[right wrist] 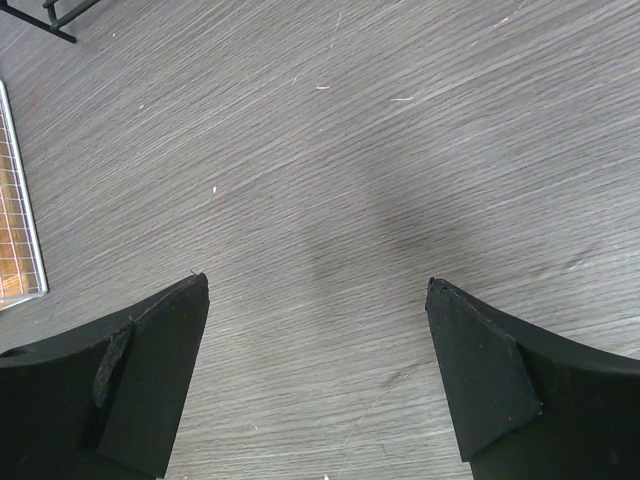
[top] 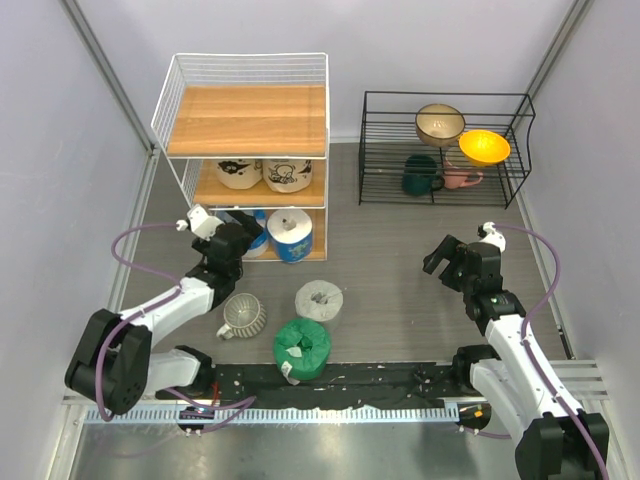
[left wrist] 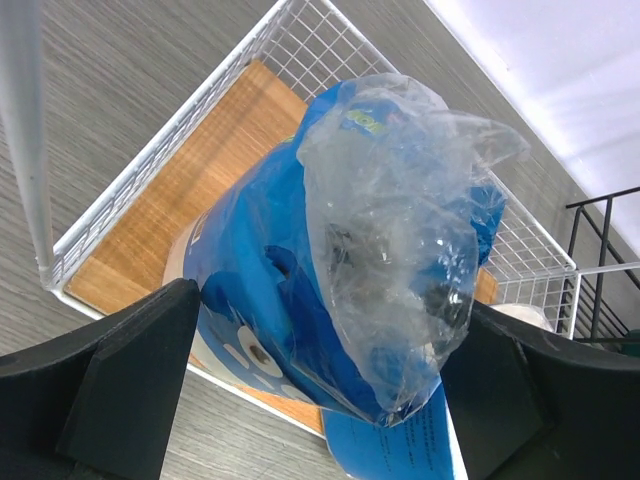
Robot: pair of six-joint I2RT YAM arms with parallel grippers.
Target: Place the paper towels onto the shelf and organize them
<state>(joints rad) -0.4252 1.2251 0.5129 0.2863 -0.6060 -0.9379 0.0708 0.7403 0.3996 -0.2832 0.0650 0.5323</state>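
Left gripper (left wrist: 335,310) fingers stand spread astride the blue wrapped roll (left wrist: 260,280) on the shelf (left wrist: 180,200) bottom board, at 9 o'clock of the white-blue roll (top: 291,235); back out toward 6 o'clock without snagging loose wrap; right gripper (right wrist: 318,300) open above the table (right wrist: 400,150).

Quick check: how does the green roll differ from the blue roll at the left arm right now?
Place: the green roll sits on the table, in front of the shelf; the blue roll is on the shelf's bottom board.
Gripper: the blue roll sits between the left gripper's spread jaws; the green roll has no gripper at it.
Colour: green against blue.
Both are wrapped rolls.
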